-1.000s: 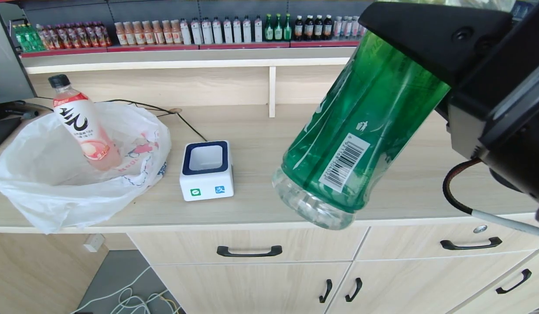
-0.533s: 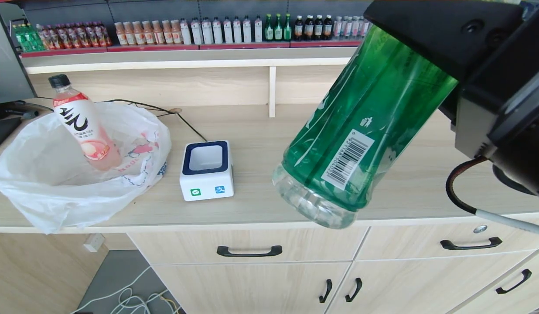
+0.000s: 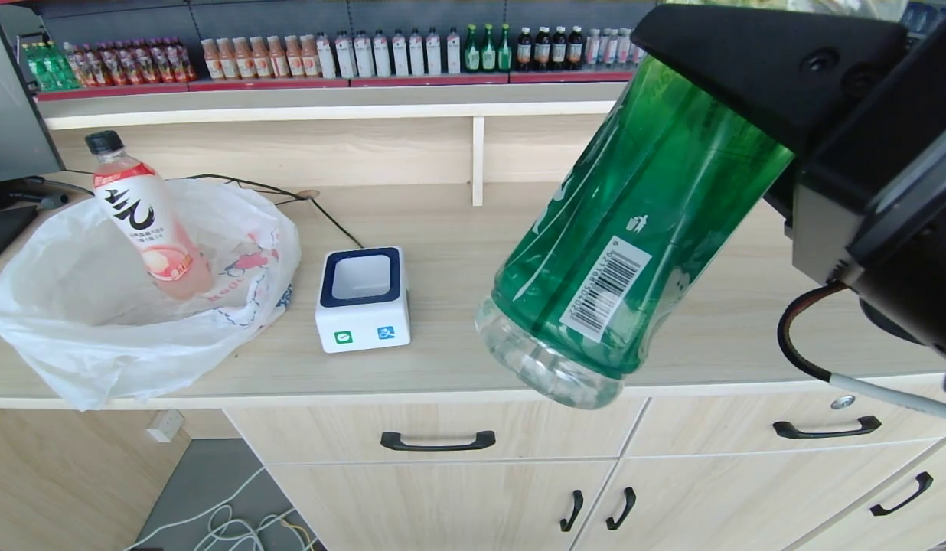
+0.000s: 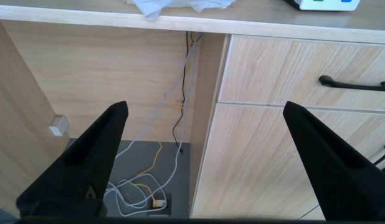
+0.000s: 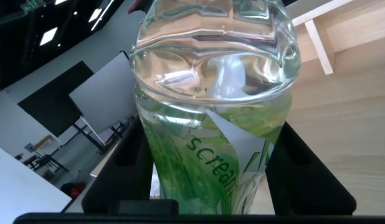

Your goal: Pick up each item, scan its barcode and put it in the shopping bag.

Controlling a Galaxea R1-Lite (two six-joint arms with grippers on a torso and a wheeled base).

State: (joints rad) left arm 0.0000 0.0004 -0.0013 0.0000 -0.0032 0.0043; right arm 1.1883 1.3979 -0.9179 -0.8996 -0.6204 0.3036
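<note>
Head view crops the right gripper (image 3: 737, 107) at the top right corner. One black finger lies across the upper body of the green bottle (image 3: 641, 229), the other finger is hidden behind it, and the bottle's neck and cap cannot be made out. The right wrist view shows both fingers pressed against the bottle's sides, clamped on it.

The bottle hangs tilted from that grip, above the near edge of the counter (image 3: 442, 222). Its clear base points down and to the near left, and its barcode label (image 3: 603, 287) faces the head camera. The scanner (image 3: 362, 298) stands on the counter to the left of the bottle, apart from it. Farther left lies the shopping bag (image 3: 60, 337), with a pink bottle (image 3: 148, 222) leaning inside.

The left gripper (image 4: 199, 155) hangs low before the cabinet (image 4: 280, 74), under the counter's edge, fingers spread wide with nothing between them.
</note>
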